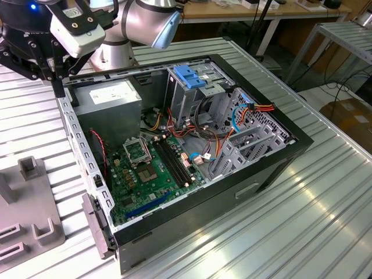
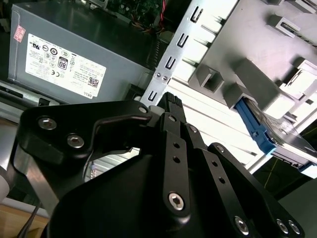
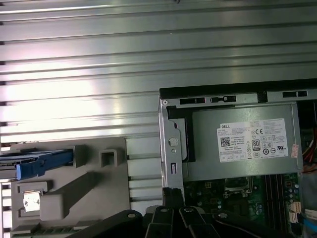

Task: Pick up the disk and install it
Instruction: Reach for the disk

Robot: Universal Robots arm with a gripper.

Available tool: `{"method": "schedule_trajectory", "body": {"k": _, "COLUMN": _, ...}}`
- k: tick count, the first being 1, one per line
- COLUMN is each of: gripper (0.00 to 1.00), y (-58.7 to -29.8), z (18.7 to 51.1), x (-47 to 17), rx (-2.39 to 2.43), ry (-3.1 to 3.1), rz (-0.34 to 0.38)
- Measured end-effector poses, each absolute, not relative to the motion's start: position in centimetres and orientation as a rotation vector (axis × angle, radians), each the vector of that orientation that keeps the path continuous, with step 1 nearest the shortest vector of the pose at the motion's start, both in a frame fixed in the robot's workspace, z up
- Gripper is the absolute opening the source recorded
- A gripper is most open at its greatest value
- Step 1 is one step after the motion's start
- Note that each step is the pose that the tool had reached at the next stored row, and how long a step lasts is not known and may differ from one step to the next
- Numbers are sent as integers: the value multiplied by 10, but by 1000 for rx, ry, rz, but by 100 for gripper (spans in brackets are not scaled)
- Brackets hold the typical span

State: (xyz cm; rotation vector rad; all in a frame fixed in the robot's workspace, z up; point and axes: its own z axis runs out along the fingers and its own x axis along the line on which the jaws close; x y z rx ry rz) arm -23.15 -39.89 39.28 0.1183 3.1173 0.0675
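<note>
The claw (image 2: 171, 100), clenched and empty, hovers at the computer case's (image 1: 264, 174) edge, while the disk (image 3: 43, 161) lies in the grey holder (image 1: 26, 232) on the bench (image 1: 302, 226), about seven o'clock from it in the exterior view

White label (image 3: 251, 140) w/ print on PSU (image 3: 203, 148)
</note>
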Motion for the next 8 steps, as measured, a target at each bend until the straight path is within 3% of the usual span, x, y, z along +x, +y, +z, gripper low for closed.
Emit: {"method": "schedule_trajectory", "body": {"k": 8, "gripper": 10, "y": -398, "z": 393, "x": -242, "rx": 118, "ry": 3117, "rz": 67}}
